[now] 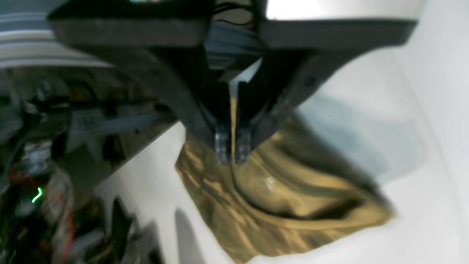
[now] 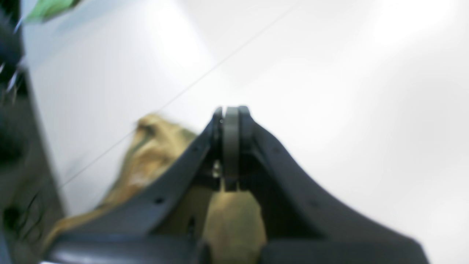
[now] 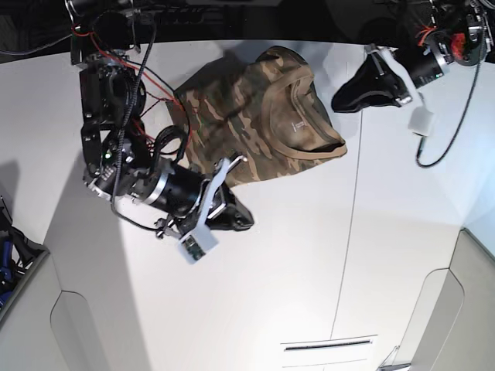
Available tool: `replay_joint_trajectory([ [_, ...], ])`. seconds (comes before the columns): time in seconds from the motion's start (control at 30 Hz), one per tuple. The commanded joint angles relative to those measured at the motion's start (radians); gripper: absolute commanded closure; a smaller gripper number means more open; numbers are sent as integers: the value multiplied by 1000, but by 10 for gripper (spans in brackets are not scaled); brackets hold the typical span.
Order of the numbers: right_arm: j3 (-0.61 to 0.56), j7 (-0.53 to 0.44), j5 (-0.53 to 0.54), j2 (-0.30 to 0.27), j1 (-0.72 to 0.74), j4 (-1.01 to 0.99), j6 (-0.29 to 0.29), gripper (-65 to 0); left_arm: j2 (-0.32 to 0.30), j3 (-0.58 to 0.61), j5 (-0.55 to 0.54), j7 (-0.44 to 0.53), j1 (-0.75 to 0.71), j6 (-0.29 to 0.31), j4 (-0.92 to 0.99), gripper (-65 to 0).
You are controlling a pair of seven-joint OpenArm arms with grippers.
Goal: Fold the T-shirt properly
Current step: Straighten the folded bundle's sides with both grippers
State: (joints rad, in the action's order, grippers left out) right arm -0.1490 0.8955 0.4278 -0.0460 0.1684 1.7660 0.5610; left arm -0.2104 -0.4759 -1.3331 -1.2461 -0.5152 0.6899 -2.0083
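Observation:
The T-shirt (image 3: 255,116), camouflage with a tan ribbed collar, lies crumpled at the back middle of the white table (image 3: 309,270). My left gripper (image 3: 336,102) is at the shirt's right edge. In the left wrist view its fingers (image 1: 222,146) are shut, with nothing held; a thin strip of tan cloth of the T-shirt (image 1: 285,194) below shows through the gap between them. My right gripper (image 3: 247,221) hovers just in front of the shirt's near edge. In its wrist view the right gripper (image 2: 231,113) is shut over bare table with nothing in it, and the T-shirt (image 2: 154,146) lies behind to its left.
A thin seam (image 3: 352,232) runs front to back across the table. Red and black cables (image 3: 147,85) hang by the right arm's base. Dark clutter (image 1: 44,176) lies beyond the table edge. A slot (image 3: 329,344) sits near the front.

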Motion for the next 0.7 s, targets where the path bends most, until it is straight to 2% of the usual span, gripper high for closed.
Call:
replay_joint_trajectory([
  [0.0,18,-27,14,8,30,-10,3,0,-5,44,31,43,-3,8,-14,-27],
  [0.07,40,-47,13,8,56,-80,4,0,-5,148,137,123,-3,8,-14,-27],
  [0.17,43,-63,14,8,100,-224,4,0,-5,282,235,224,3,8,-14,-27],
  [0.33,42,-116,16,8,161,-474,5,0,19,458,301,238,22,8,-14,-27],
  [0.4,42,-135,17,8,175,-551,23,0,37,515,367,241,22,8,-11,-28],
  [0.53,42,-134,26,10,174,-592,27,0,50,562,497,291,23,8,38,-28],
  [0.67,42,-132,28,10,174,-591,27,0,49,561,556,307,57,8,129,-28],
])
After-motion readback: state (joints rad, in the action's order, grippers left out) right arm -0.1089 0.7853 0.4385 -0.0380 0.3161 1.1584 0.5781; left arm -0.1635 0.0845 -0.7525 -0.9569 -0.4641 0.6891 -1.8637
